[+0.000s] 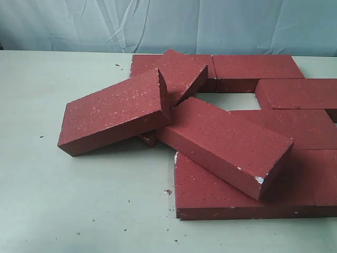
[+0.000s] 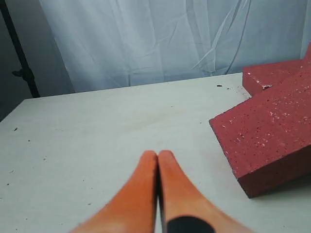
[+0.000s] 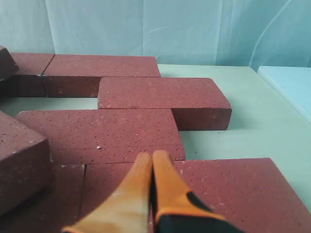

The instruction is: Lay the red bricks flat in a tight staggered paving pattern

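Three of the red bricks lie loose and tilted, so clearing that heap is, I judge, the step in hand. Furthest left, the tilted brick rests low on the table at one end and is propped on its neighbours at the other; the left gripper hangs over bare table near it, fingers pressed together, holding nothing. In the middle, the slanting brick lies across the front flat brick, with a third brick leaning behind. To the right, the laid bricks sit flat in staggered rows; the right gripper hovers above them, likewise closed and empty. Next, a gripper must open wide and lift a tilted brick clear.
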Robot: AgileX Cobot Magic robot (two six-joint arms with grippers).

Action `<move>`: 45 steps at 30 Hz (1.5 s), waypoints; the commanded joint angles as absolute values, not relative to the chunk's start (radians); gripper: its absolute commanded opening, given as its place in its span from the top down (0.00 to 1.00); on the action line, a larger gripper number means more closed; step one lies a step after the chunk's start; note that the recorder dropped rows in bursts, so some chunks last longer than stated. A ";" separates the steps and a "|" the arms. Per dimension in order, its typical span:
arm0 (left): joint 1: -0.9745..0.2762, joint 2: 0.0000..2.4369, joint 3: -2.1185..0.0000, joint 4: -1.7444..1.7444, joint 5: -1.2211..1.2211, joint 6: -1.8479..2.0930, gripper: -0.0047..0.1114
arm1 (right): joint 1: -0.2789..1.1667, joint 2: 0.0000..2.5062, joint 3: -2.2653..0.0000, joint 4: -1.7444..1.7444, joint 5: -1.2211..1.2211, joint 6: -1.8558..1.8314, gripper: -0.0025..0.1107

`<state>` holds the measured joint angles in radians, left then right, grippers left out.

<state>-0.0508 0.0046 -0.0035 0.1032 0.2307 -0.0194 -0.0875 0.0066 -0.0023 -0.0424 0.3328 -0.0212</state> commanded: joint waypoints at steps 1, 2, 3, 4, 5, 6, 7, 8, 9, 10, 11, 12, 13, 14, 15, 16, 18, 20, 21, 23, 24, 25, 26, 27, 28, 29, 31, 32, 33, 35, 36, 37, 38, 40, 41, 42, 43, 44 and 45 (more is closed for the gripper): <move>-0.050 0.000 0.000 0.103 0.182 -0.020 0.96 | -0.093 0.000 0.000 -0.087 0.286 -0.031 0.98; -0.050 0.000 0.000 0.093 0.165 -0.020 0.96 | -0.093 0.000 0.000 -0.087 0.272 -0.031 0.98; -0.050 0.000 0.000 0.080 0.139 -0.020 0.96 | -0.093 0.000 0.000 -0.087 0.246 -0.031 0.98; -0.050 0.000 0.000 0.060 0.114 -0.024 0.96 | -0.093 0.000 0.000 -0.087 0.209 -0.031 0.98; -0.050 0.000 0.000 0.011 0.094 -0.026 0.96 | -0.093 0.000 0.000 -0.079 0.164 -0.031 0.98; -0.050 0.000 0.000 -0.061 0.078 -0.026 0.96 | -0.093 0.000 0.000 -0.060 0.118 -0.026 0.98; -0.050 0.000 0.000 -0.126 0.066 -0.026 0.96 | -0.093 0.000 0.000 -0.027 0.073 -0.026 0.98; -0.050 0.000 0.000 -0.150 0.054 -0.026 0.96 | -0.093 0.000 0.000 -0.006 0.036 -0.026 0.98; -0.050 0.000 0.000 -0.149 0.043 -0.026 0.96 | -0.093 0.000 0.000 0.000 -0.012 -0.026 0.98; -0.050 0.000 0.000 -0.149 0.025 -0.026 0.96 | -0.093 0.000 0.000 0.019 -0.058 -0.026 0.98; -0.050 0.000 0.000 -0.149 0.015 -0.026 0.96 | -0.093 0.000 0.000 0.040 -0.086 -0.026 0.98; -0.050 0.000 0.000 -0.149 0.008 -0.026 0.96 | -0.093 0.000 0.000 0.057 -0.113 -0.026 0.98; -0.050 0.000 0.000 -0.149 -0.013 -0.026 0.96 | -0.093 0.000 0.000 0.095 -0.151 -0.024 0.98; -0.050 0.000 0.000 -0.146 -0.029 -0.024 0.96 | -0.093 0.000 0.000 0.130 -0.171 -0.011 0.98; -0.050 0.000 0.000 -0.146 -0.060 -0.024 0.96 | -0.091 0.000 0.000 0.181 -0.187 0.020 0.98; -0.050 0.000 0.000 -0.146 -0.090 -0.026 0.96 | -0.091 0.000 0.000 0.228 -0.197 0.050 0.98; -0.050 0.000 0.000 -0.174 -0.143 -0.026 0.96 | -0.091 0.000 0.000 0.246 -0.230 0.065 0.98; -0.050 0.000 0.000 -0.186 -0.183 -0.026 0.96 | -0.091 0.000 0.000 0.246 -0.270 0.095 0.98; -0.050 0.000 0.000 -0.194 -0.219 -0.028 0.96 | -0.091 0.000 0.000 0.246 -0.288 0.115 0.98; -0.050 0.000 0.000 -0.199 -0.280 -0.051 0.96 | -0.091 0.000 -0.014 0.246 -0.311 0.117 0.98; -0.050 0.000 0.000 -0.203 -0.318 -0.076 0.96 | -0.091 0.000 -0.030 0.246 -0.326 0.117 0.98; -0.050 0.000 0.000 -0.203 -0.354 -0.095 0.96 | -0.091 0.008 -0.049 0.246 -0.341 0.117 0.98; -0.050 0.000 0.000 -0.203 -0.384 -0.104 0.96 | -0.091 0.026 -0.071 0.246 -0.352 0.117 0.98; -0.050 0.000 0.000 -0.203 -0.405 -0.104 0.96 | -0.091 0.048 -0.097 0.246 -0.360 0.117 0.98; -0.050 0.000 0.000 -0.203 -0.412 -0.104 0.96 | -0.091 0.068 -0.118 0.246 -0.369 0.117 0.98; -0.050 0.000 0.000 -0.209 -0.412 -0.104 0.96 | -0.091 0.096 -0.143 0.242 -0.377 0.117 0.98; -0.050 0.012 -0.020 -0.208 -0.405 -0.104 0.96 | -0.091 0.153 -0.190 0.225 -0.387 0.117 0.98; -0.050 0.031 -0.032 -0.208 -0.403 -0.104 0.96 | -0.091 0.189 -0.216 0.216 -0.391 0.117 0.98; -0.050 0.053 -0.046 -0.208 -0.401 -0.104 0.96 | -0.091 0.226 -0.243 0.202 -0.391 0.117 0.98; -0.050 0.103 -0.072 -0.208 -0.401 -0.104 0.96 | -0.091 0.305 -0.298 0.149 -0.391 0.117 0.98; -0.050 0.135 -0.087 -0.208 -0.403 -0.104 0.96 | -0.091 0.338 -0.319 0.123 -0.391 0.117 0.98; -0.050 0.162 -0.102 -0.205 -0.403 -0.104 0.96 | -0.091 0.379 -0.347 0.091 -0.389 0.117 0.98; -0.050 0.200 -0.122 -0.202 -0.403 -0.104 0.96 | -0.091 0.421 -0.376 0.063 -0.380 0.117 0.98; -0.050 0.280 -0.170 -0.202 -0.403 -0.093 0.96 | -0.091 0.505 -0.439 0.032 -0.345 0.117 0.98; -0.050 0.322 -0.196 -0.202 -0.403 -0.091 0.96 | -0.091 0.539 -0.465 0.007 -0.327 0.117 0.98; -0.050 0.365 -0.225 -0.202 -0.400 -0.091 0.96 | -0.091 0.582 -0.491 -0.014 -0.303 0.117 0.98; -0.050 0.410 -0.254 -0.195 -0.392 -0.091 0.96 | -0.091 0.623 -0.534 -0.042 -0.257 0.117 0.98; -0.050 0.445 -0.278 -0.179 -0.381 -0.091 0.96 | -0.091 0.664 -0.563 -0.058 -0.223 0.117 0.98; -0.050 0.491 -0.310 -0.155 -0.361 -0.091 0.96 | -0.091 0.697 -0.599 -0.073 -0.188 0.117 0.98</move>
<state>-0.0508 0.3898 -0.2411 -0.1876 -0.3877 -0.0941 -0.0875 0.6021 -0.5229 -0.0121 -0.2898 0.1154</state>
